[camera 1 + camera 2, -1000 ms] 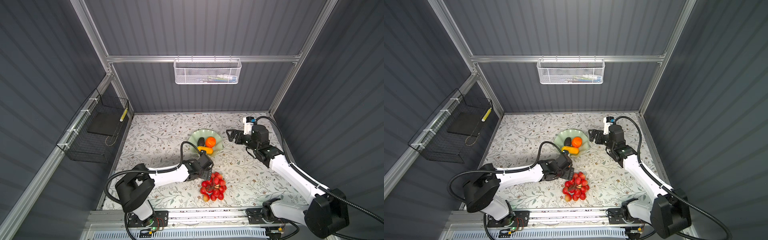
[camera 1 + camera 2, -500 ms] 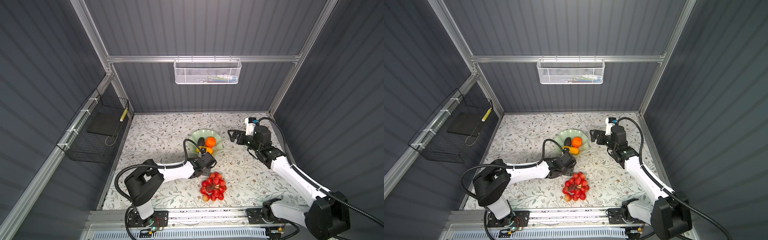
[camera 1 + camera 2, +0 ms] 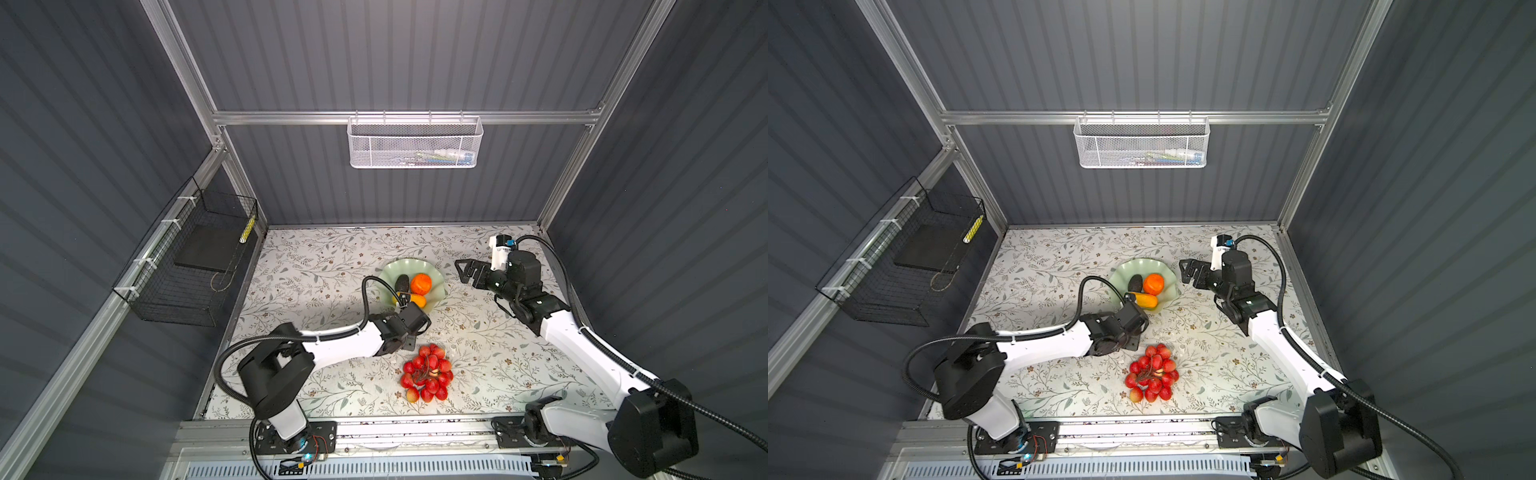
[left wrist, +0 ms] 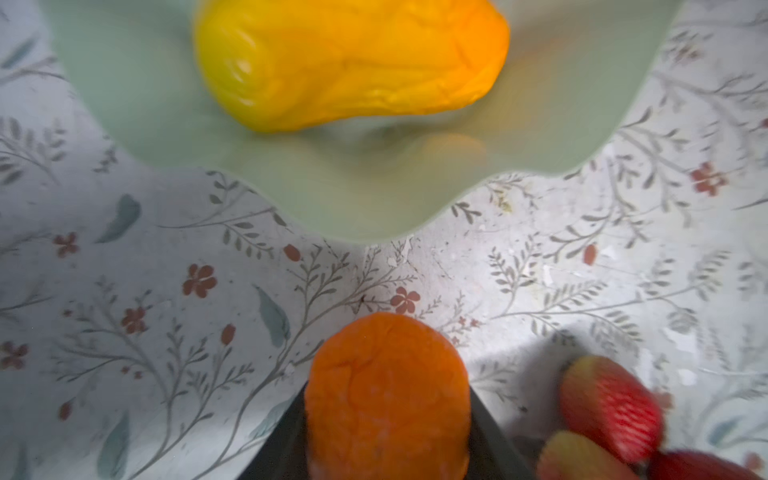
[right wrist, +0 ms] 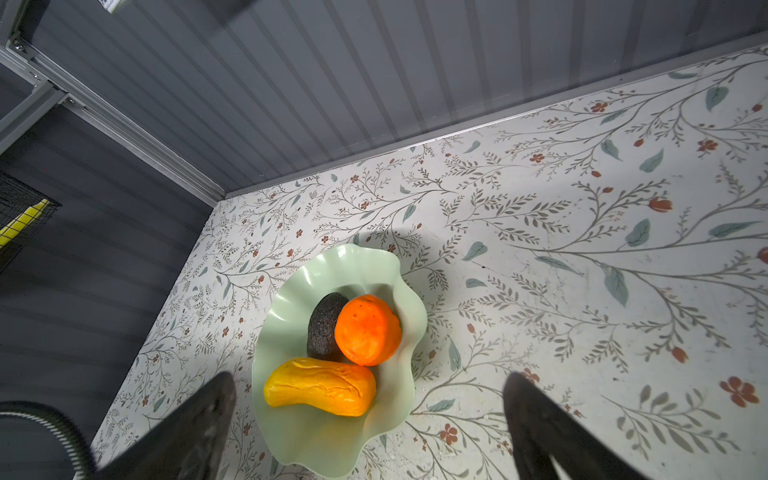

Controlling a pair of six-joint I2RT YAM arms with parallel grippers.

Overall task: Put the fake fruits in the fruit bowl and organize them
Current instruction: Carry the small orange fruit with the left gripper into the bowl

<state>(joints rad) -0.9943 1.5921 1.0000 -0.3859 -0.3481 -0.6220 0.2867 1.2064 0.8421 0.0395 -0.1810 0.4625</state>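
Left gripper point(image 4: 388, 432) has just closed from wide onto small tangerine point(image 4: 386, 374), near side of fruit bowl point(image 4: 365, 216); lift-in likely next. Right gripper point(image 3: 460, 271) wide.

Three sides are closed by dark grey ribbed wall panels point(image 3: 374, 62) framed in silver aluminium rails point(image 3: 291, 117). The pale floral-print tabletop point(image 3: 316, 270) lies evenly lit — a white mesh basket point(image 3: 414, 143) hangs on the back rail, a black wire basket point(image 3: 187, 266) on the left wall.
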